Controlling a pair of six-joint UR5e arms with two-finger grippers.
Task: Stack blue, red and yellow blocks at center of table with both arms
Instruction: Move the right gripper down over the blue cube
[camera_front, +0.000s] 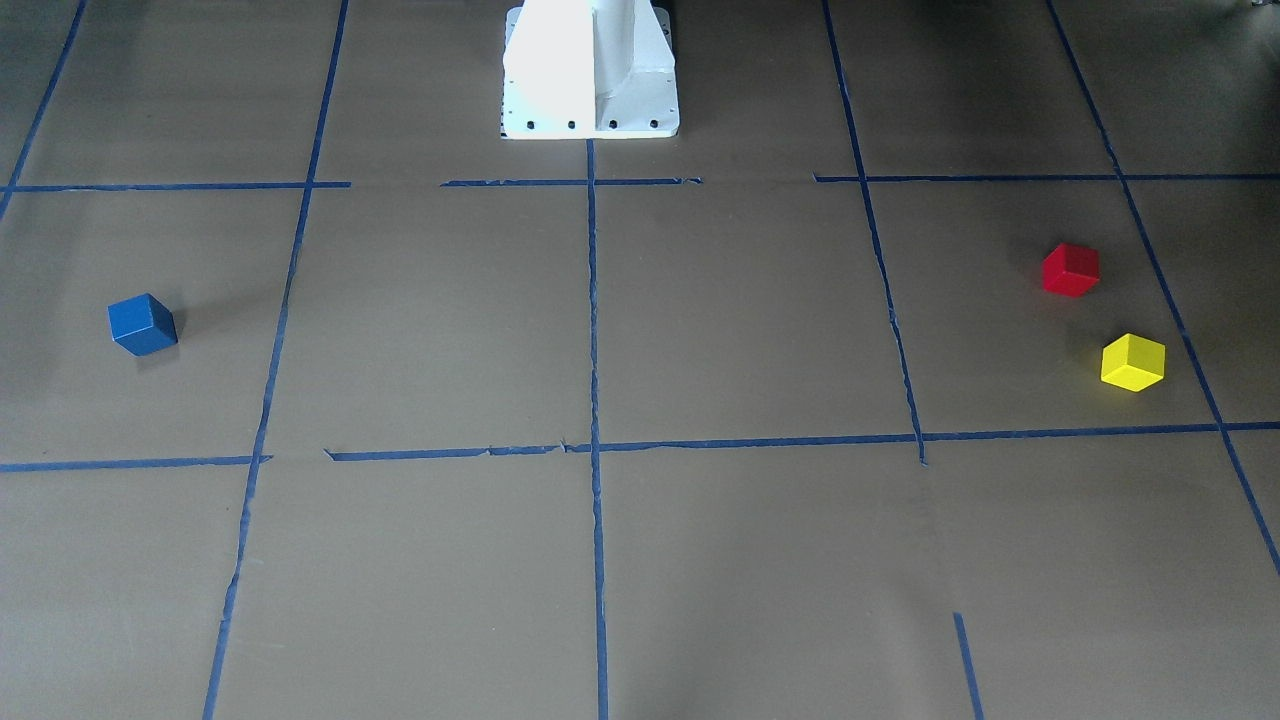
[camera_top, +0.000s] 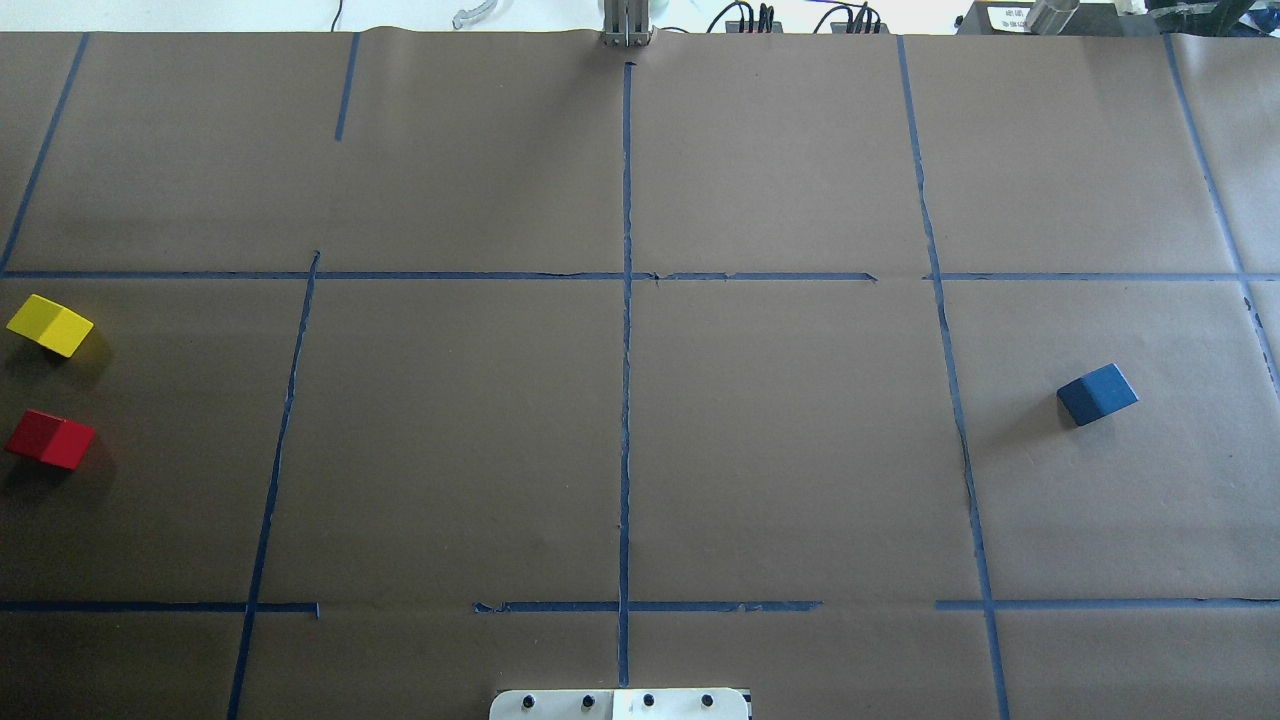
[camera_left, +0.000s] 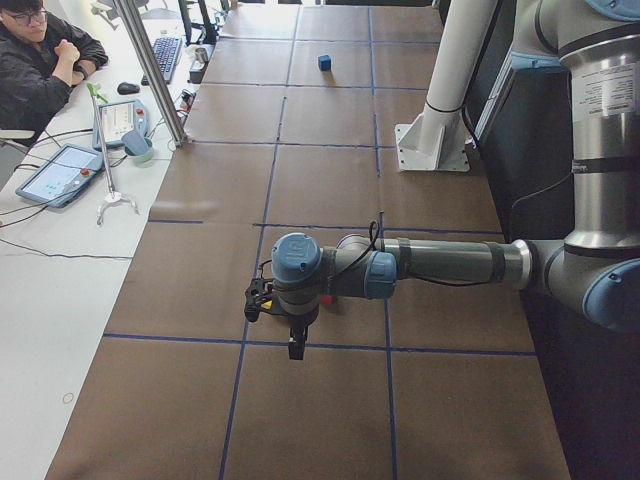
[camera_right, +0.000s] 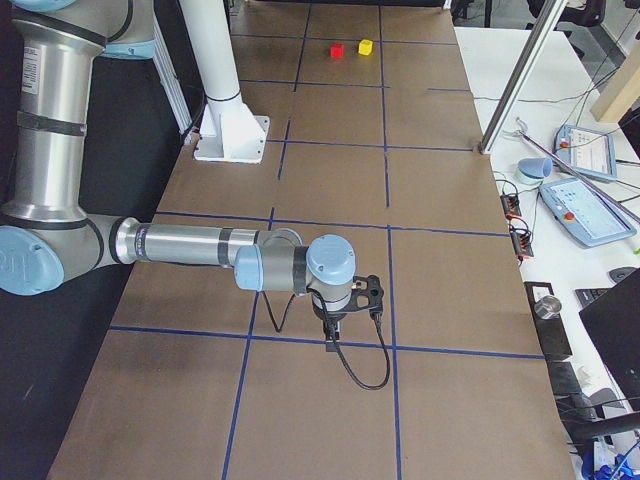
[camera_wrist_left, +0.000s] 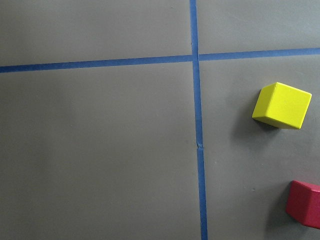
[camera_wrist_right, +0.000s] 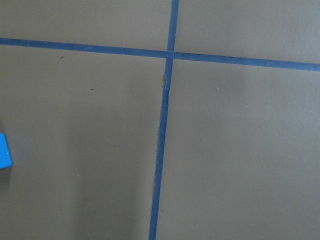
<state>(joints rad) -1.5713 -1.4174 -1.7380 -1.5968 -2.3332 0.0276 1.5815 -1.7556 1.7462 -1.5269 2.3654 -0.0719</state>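
Blue block (camera_top: 1097, 394), red block (camera_top: 50, 438), yellow block (camera_top: 50, 325) lie apart, 0 stacked; whether left hand (camera_left: 295, 345) or right hand (camera_right: 330, 340) is open, unclear.

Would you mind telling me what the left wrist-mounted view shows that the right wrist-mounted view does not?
Only the left wrist-mounted view shows the yellow block, whole, and the red block, cut off at the lower right corner; the two sit apart. Only the right wrist-mounted view shows the blue block, just a sliver at its left edge. Both show the brown table cover and a crossing of blue tape lines.
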